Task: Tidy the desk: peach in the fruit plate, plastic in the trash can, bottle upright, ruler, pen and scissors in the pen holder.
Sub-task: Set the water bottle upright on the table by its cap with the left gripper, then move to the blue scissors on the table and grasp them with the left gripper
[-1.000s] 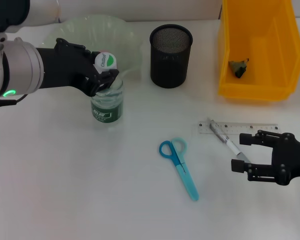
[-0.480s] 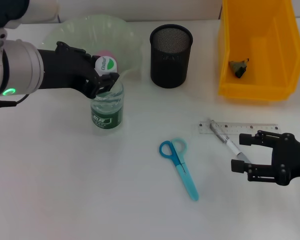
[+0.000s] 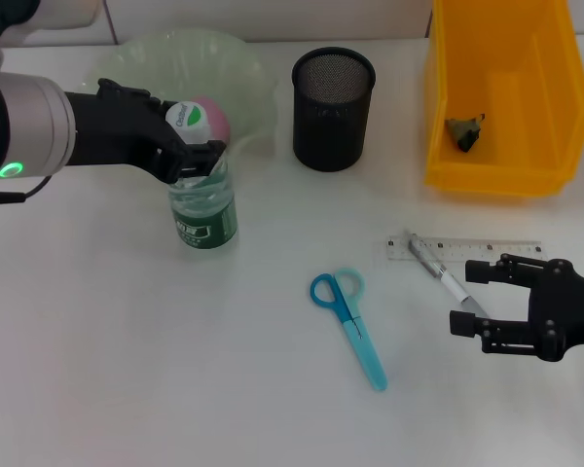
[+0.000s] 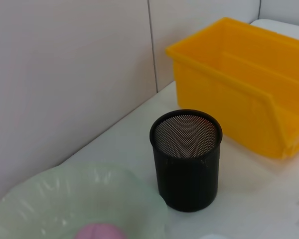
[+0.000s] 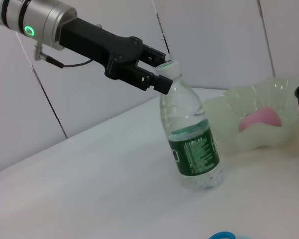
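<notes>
Currently I have the left gripper (image 3: 197,161) pinched on the neck of the bottle (image 3: 203,205), just under its white cap. From the right wrist view the bottle (image 5: 192,139) stands nearly upright on the table (image 3: 127,370), base down, leaning slightly, with the left gripper (image 5: 157,74) clamped at the top.

I use the pen holder (image 3: 333,95) as my reference. The bottle stands to the left of it and a little nearer to me. The fruit plate (image 3: 146,58) lies to the left of the pen holder, behind the bottle, and the peach (image 3: 212,115) rests in it. The trash can (image 3: 506,97) sits to the right of the pen holder, with a dark scrap of plastic (image 3: 465,131) inside.

Nearer to me than the pen holder, the scissors (image 3: 350,323) lie flat on the table. The ruler (image 3: 467,250) lies to the right of them, and the pen (image 3: 438,277) rests across the ruler's left end.

I hold the right gripper (image 3: 469,297) spread open and empty, low over the table just beside the pen tip, well apart from the pen holder.
</notes>
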`<state>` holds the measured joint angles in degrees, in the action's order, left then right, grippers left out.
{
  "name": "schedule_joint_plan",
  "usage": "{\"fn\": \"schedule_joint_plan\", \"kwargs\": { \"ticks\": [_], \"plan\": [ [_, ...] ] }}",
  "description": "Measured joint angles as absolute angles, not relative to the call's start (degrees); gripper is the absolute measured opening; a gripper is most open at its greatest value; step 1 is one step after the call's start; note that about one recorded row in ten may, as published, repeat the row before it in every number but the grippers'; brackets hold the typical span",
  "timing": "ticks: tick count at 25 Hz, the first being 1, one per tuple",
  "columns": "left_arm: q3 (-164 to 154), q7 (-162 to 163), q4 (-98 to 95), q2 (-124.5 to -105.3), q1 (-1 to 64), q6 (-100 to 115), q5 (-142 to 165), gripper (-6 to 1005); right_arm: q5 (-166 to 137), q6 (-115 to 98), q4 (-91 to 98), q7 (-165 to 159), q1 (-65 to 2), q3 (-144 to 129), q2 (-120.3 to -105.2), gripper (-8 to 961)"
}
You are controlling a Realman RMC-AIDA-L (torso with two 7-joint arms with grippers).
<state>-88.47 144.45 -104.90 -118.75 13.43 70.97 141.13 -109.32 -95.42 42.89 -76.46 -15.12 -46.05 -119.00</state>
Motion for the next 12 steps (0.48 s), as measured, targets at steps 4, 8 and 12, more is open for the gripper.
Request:
{"fn": "schedule_joint_plan", "kwargs": {
  "ticks": [4,8,12],
  "plan": [
    [-88.19,144.47,-104.85,-118.72,13.68,71.12,141.08,544,-109.34,-95.57,42.89,-76.72,-15.17,-46.05,-119.0,794],
    [-88.07,144.48,-105.22,-118.68,13.89,71.29,141.06,641,-109.34,-95.67,42.97,-77.27,-15.3,-45.87,-118.84,793],
    [-87.48,144.67,-106.39,-118.62,14.13,71.61,141.04,765,-109.33,-95.79,42.98,-77.28,-15.37,-45.55,-118.82,792]
  ]
}}
